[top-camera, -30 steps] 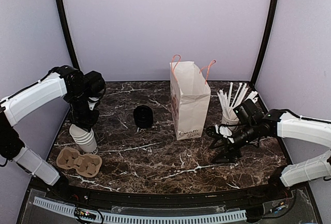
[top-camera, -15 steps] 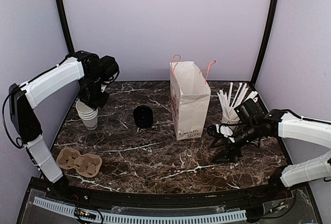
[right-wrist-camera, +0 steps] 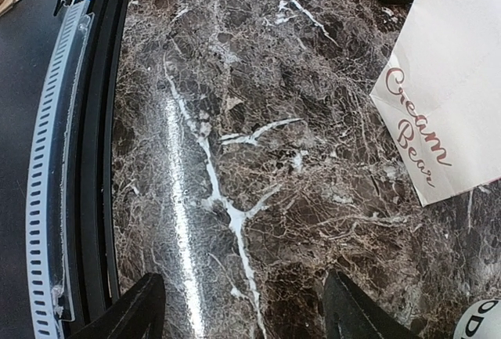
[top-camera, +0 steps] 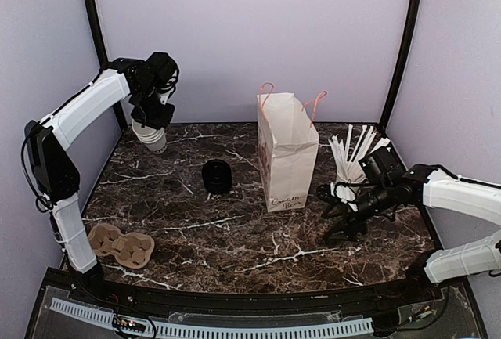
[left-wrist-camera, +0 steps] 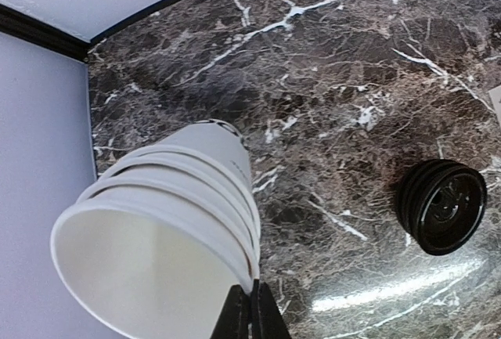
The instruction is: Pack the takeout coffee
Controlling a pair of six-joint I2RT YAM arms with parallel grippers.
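Observation:
No lidded takeout coffee shows in any view; it is out of view. My left gripper [top-camera: 153,122] is shut on the rim of a stack of nested white cups [top-camera: 150,136], which it holds in the air over the table's back left corner. In the left wrist view the fingers [left-wrist-camera: 252,311] pinch the rim of the cups [left-wrist-camera: 172,221], which tilt mouth-up toward the camera. My right gripper [top-camera: 329,214] stands open and low over the marble, right of the white paper bag [top-camera: 287,155]. Nothing lies between its fingers [right-wrist-camera: 246,315].
A stack of black lids [top-camera: 217,176] sits left of the bag. A brown cup carrier [top-camera: 119,245] lies at the front left. A white cup of straws [top-camera: 351,168] stands behind my right gripper. A white lettered object [right-wrist-camera: 487,319] peeks in at the right wrist view's corner.
My left arm has lifted the nested cups from the front left of the table up and back to the rear left corner. The right arm has barely shifted.

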